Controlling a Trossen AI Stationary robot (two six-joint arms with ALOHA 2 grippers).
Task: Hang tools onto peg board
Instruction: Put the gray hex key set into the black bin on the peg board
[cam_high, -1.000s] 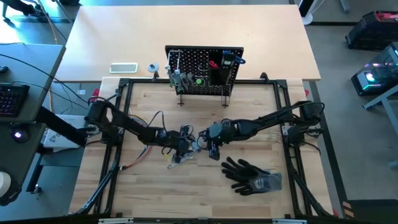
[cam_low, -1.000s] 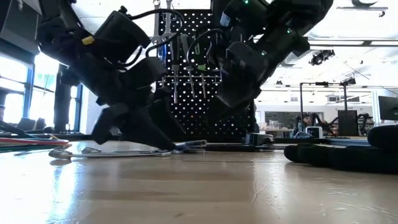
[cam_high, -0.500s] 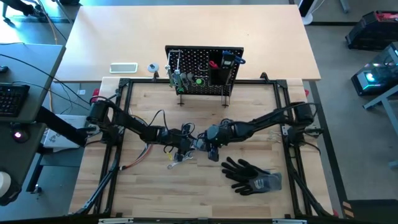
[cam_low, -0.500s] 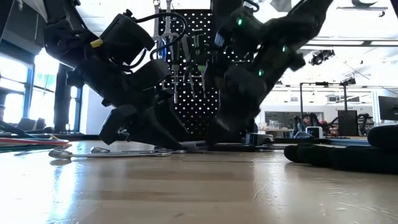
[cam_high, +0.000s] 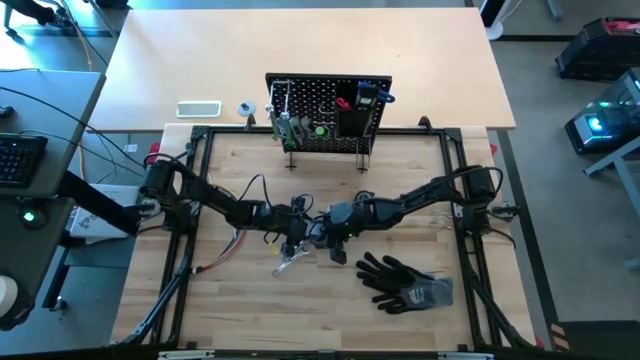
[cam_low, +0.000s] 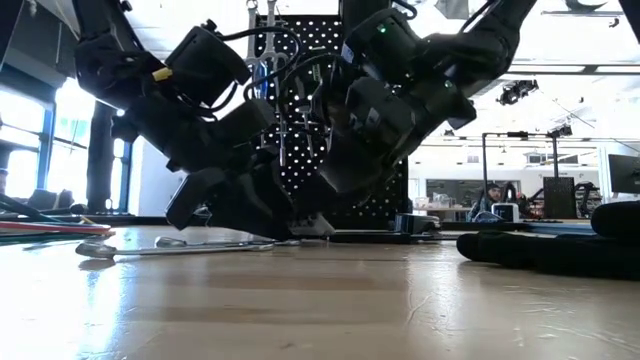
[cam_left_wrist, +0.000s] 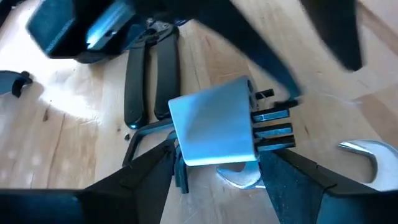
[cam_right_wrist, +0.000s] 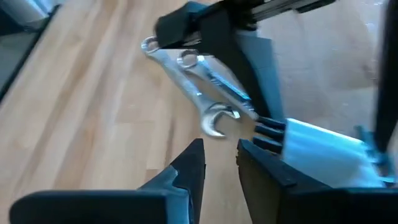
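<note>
Here, both dark two-finger grippers are meeting over a small pile of loose tools on the wooden table, well in front of the black perforated peg board (cam_high: 328, 113), which is standing upright on thin metal legs with several tools already hanging on it.

The left gripper (cam_left_wrist: 214, 171) is hovering with its fingers spread wide, holding a pale blue-grey flat block with dark prongs (cam_left_wrist: 217, 127) between them.

The right gripper (cam_right_wrist: 219, 158) is pointing toward the silver open-end wrenches (cam_right_wrist: 202, 81) lying beside the same block. Its fingers are standing close together with only a narrow gap; whether they are pinching anything cannot be told.

A pair of black-handled pliers (cam_left_wrist: 149, 71) is lying just beyond the block. The black gloves (cam_high: 405, 283) are resting to the right of the pile, farther from the board.
</note>
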